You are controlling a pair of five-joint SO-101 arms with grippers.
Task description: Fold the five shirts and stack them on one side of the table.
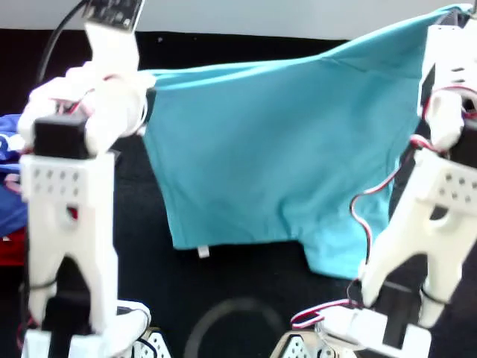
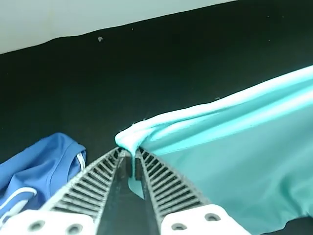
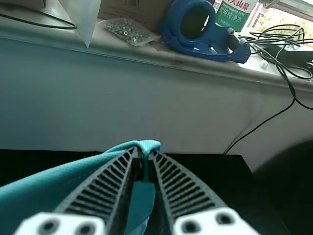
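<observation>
A teal shirt hangs spread in the air between the two arms, above the black table. At the upper left of the high view, my left gripper is shut on one corner of the teal shirt. My right gripper is shut on the other corner of the teal shirt, at the top right of the high view. The shirt's lower hem sags toward the table, with a small white tag at its edge. A blue shirt lies crumpled on the table at the left.
The blue shirt and something red sit at the left edge of the high view. A wall ledge behind the table holds a blue tool, a bag of screws and cables.
</observation>
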